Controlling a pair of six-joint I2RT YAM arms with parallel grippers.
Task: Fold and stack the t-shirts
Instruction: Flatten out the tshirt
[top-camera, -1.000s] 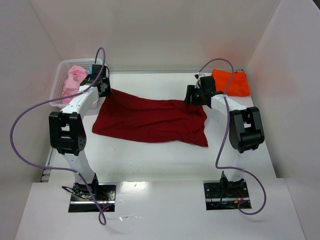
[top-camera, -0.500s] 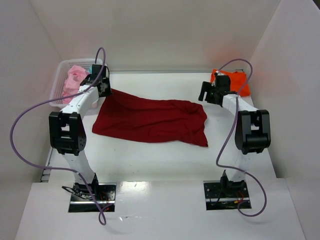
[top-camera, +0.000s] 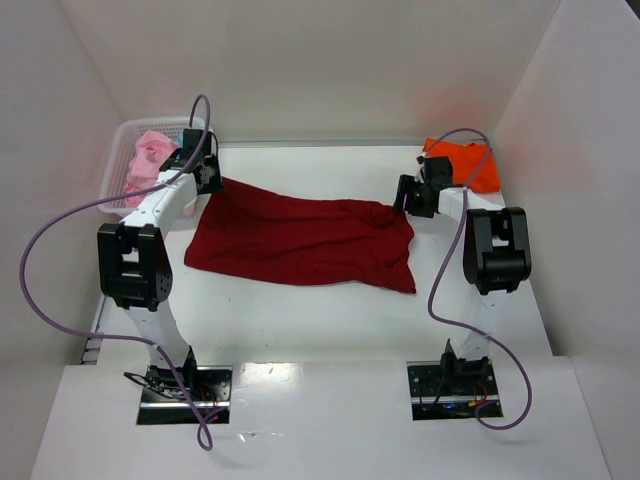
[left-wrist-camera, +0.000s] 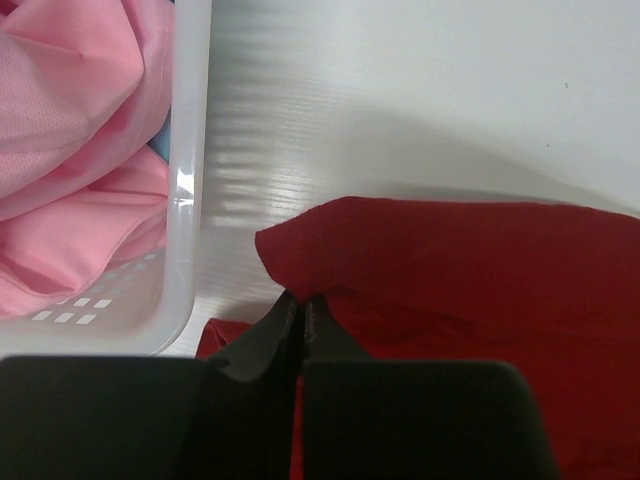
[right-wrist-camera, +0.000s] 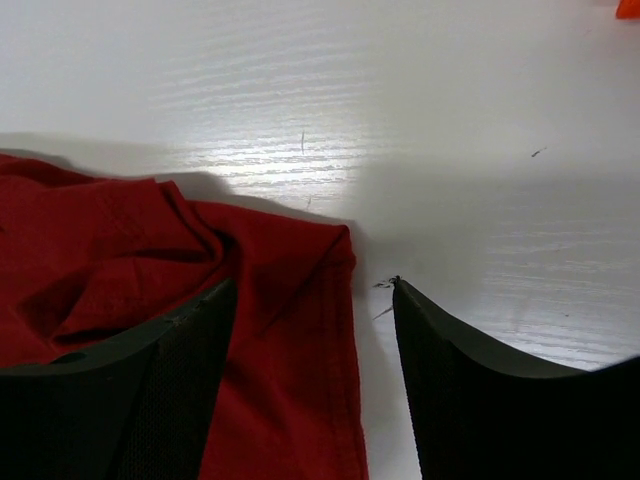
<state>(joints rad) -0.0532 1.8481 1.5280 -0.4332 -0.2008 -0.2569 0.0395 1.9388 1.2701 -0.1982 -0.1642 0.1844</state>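
Observation:
A large dark red t-shirt (top-camera: 300, 240) lies spread across the middle of the table. My left gripper (top-camera: 208, 180) is shut on its far left corner (left-wrist-camera: 330, 240), pinching the cloth between closed jaws beside the basket. My right gripper (top-camera: 404, 198) stands open over the shirt's far right corner (right-wrist-camera: 300, 270), one finger over the cloth and the other over bare table. A folded bright orange t-shirt (top-camera: 468, 165) lies at the back right. Pale pink t-shirts (top-camera: 150, 160) fill the basket, with a bit of teal cloth (top-camera: 189, 135) showing at its right side.
A white plastic mesh basket (top-camera: 122, 140) stands at the back left corner, its rim (left-wrist-camera: 190, 190) close to my left gripper. White walls enclose the table on the left, back and right. Purple cables loop off both arms.
My right arm swung back toward the orange t-shirt, then returned to the red shirt's far right corner. The left arm and the shirt have not moved.

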